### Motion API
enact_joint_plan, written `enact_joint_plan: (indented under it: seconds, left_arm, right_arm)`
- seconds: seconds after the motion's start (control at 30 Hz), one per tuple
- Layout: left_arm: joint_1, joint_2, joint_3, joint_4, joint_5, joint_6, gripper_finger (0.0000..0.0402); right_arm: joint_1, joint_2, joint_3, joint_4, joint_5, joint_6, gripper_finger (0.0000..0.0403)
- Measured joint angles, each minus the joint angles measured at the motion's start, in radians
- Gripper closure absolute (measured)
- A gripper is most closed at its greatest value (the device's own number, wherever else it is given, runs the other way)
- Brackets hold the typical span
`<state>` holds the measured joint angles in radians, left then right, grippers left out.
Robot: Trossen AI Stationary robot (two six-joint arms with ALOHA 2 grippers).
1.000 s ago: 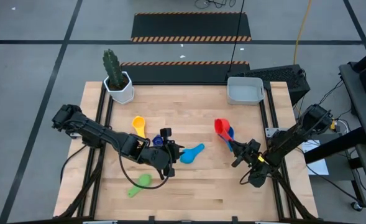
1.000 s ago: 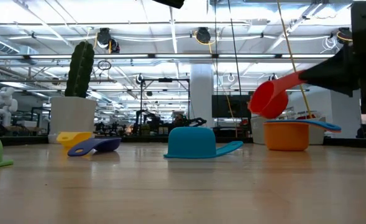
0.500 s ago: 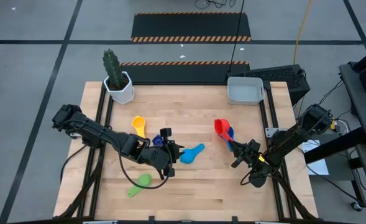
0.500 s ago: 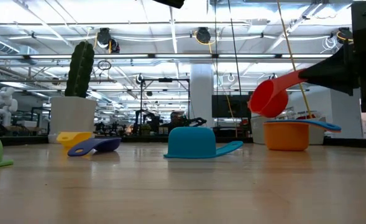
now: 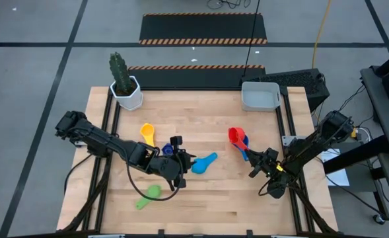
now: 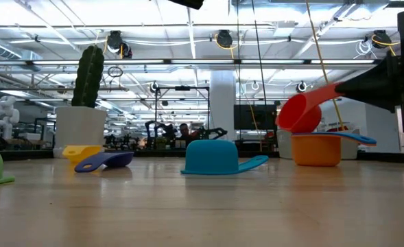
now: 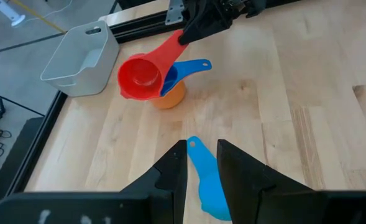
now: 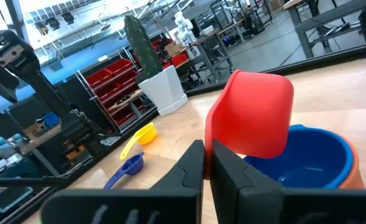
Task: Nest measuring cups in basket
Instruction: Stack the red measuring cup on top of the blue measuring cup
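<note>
The right gripper (image 5: 256, 160) pinched the handle of the red plastic measuring cup (image 5: 235, 135), holding it tilted just above the orange plastic cup (image 6: 316, 149) with a medium-blue scoop (image 7: 181, 70) nested inside. The light grey rectangular plastic basket (image 5: 260, 96) sat well apart at the table's far right corner, with bare wood between. The left gripper (image 5: 177, 160) hovered narrowly spread beside the overturned light blue cup (image 5: 204, 162); its arm hid most of the dark blue cup (image 6: 104, 160)
</note>
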<state>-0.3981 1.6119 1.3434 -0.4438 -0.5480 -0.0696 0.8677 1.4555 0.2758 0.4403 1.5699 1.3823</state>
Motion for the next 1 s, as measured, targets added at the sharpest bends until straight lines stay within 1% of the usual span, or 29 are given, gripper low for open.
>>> enact_joint_plan:
  seconds: [0.53,1.0]
  left_arm:
    - [0.0,0.0,0.0,0.0,0.0,-0.005,0.0311]
    - [0.0,0.0,0.0,0.0,0.0,-0.011,0.0311]
  right_arm:
    - [0.0,0.0,-0.002,0.005,-0.001,0.025,0.0395]
    - [0.002,0.0,-0.002,0.021,-0.008,0.013,0.0394]
